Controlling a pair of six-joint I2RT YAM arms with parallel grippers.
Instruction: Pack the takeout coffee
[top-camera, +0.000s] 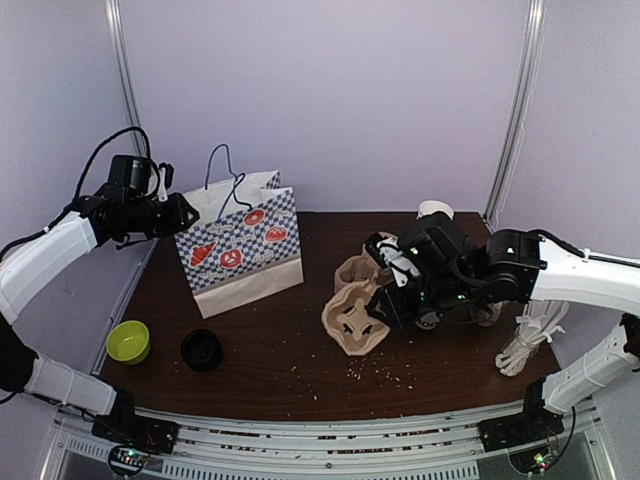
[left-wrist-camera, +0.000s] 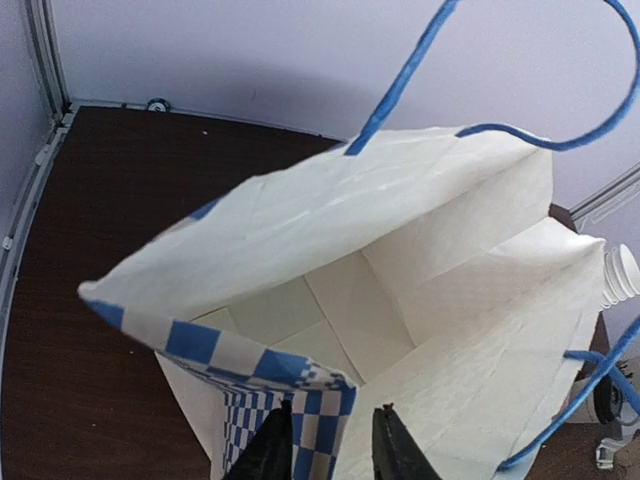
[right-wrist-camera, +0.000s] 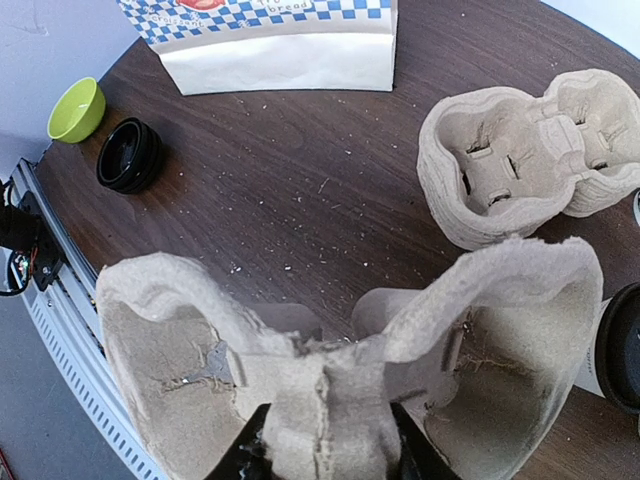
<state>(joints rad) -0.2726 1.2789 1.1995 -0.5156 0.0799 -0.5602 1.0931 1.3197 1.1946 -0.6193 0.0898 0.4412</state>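
My left gripper is at the top left corner of the blue-checked paper bag. One finger stands on each side of the bag's rim, and I cannot see whether they pinch it. The bag stands upright and open, with nothing inside. My right gripper is shut on the middle ridge of a brown pulp cup carrier, tilted up off the table. A black-lidded cup with white below, seemingly the takeout coffee, is cut off at the right wrist view's edge. In the top view my right arm hides it.
A second pulp carrier lies behind the held one. A stack of lidless cups stands at the back right. A green bowl and a stack of black lids sit front left. White items lie at the right edge.
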